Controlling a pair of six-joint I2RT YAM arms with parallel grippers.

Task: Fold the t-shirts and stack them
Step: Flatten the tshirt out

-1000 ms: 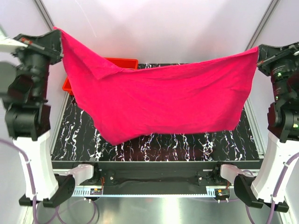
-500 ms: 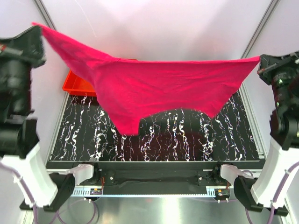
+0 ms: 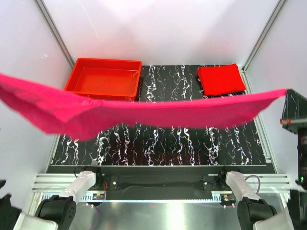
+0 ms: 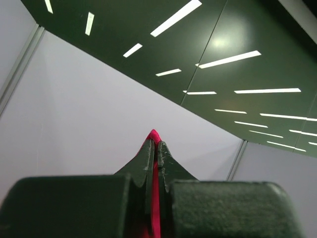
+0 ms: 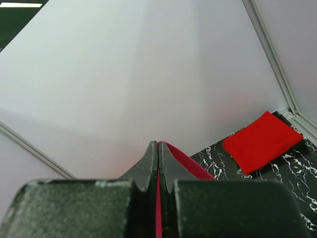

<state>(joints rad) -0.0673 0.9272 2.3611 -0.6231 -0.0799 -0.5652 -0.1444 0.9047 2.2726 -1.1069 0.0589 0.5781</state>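
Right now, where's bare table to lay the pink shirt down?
Widest bare stretch: the front half of the table, under the pink shirt stretched in the air. A narrower gap sits at the back, between the red tray and the folded red shirt. Both back corners are taken.

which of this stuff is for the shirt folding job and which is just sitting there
For the job: pink t-shirt, held stretched between left pincer and right pincer; folded red t-shirt, far right.
Just lying about: red plastic tray, far left on the table.
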